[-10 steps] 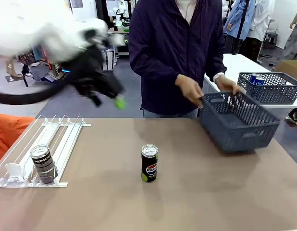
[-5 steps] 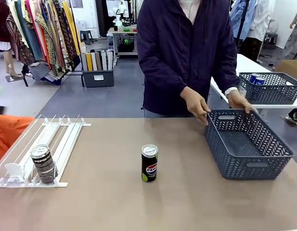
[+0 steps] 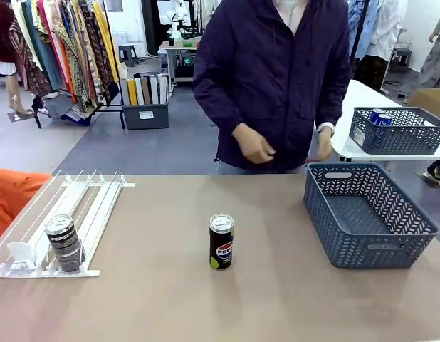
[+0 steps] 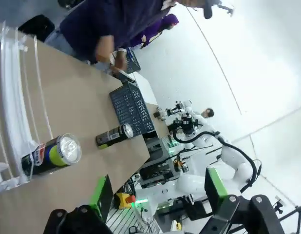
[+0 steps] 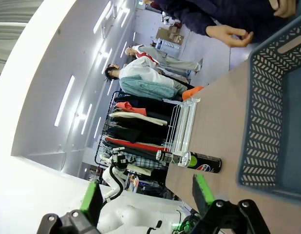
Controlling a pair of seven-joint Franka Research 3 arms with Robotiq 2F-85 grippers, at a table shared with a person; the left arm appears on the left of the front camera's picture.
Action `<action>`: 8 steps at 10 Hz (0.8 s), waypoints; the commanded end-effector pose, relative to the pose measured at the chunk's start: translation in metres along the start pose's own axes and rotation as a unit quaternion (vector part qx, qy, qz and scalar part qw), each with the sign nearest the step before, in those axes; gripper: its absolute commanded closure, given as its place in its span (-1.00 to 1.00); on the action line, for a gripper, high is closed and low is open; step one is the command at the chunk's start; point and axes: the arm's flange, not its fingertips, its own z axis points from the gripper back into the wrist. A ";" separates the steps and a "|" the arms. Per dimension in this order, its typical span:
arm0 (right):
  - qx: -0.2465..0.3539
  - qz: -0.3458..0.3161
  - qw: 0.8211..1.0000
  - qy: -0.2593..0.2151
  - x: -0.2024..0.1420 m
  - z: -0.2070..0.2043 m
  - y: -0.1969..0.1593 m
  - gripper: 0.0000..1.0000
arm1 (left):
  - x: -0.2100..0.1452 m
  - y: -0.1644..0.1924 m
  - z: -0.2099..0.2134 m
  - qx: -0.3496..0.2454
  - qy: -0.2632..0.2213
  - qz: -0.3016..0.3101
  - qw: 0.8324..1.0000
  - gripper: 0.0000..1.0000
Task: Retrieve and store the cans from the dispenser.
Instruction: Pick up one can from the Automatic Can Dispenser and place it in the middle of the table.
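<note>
The left claw [image 4: 158, 191] is hanging with its green-padded fingers wide apart and nothing between them. Nearest to it, the flat white sloping rail dispenser [image 3: 85, 206] is lying at the near left of the brown tabletop [image 3: 291, 299]. A black silver-topped drink can [image 3: 63, 244] is sitting at the dispenser's low near end, beside the white plastic stoppers [image 3: 17, 253]. Its long axis is running roughly upright, perhaps leaning a little, though the rails are hiding its foot. Judging by the layout, the left arm is the nearer one for this can.

The right claw [image 5: 145, 197] is also standing apart and empty, looking over the dark grey lattice plastic basket [image 3: 369, 214] at the tabletop's right. A second black can with a Pepsi-style logo [image 3: 221, 242] is standing upright mid-tabletop, between dispenser and basket, well apart from both.

At the far side a person's hands [image 3: 254, 148] are hovering clear of everything. Behind, another grey basket [image 3: 398, 132] on a white table is holding something blue. How high either claw is hanging over the tabletop is hard to judge.
</note>
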 end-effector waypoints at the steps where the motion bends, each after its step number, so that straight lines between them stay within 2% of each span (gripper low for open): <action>1: 0.005 0.003 1.000 -0.004 0.003 -0.002 0.003 -1.00 | 0.004 -0.032 -0.006 -0.005 0.000 -0.046 0.999 -1.00; 8: 0.005 0.003 1.000 -0.004 0.003 -0.002 0.003 -1.00 | 0.004 -0.032 -0.006 -0.005 0.000 -0.046 0.999 -1.00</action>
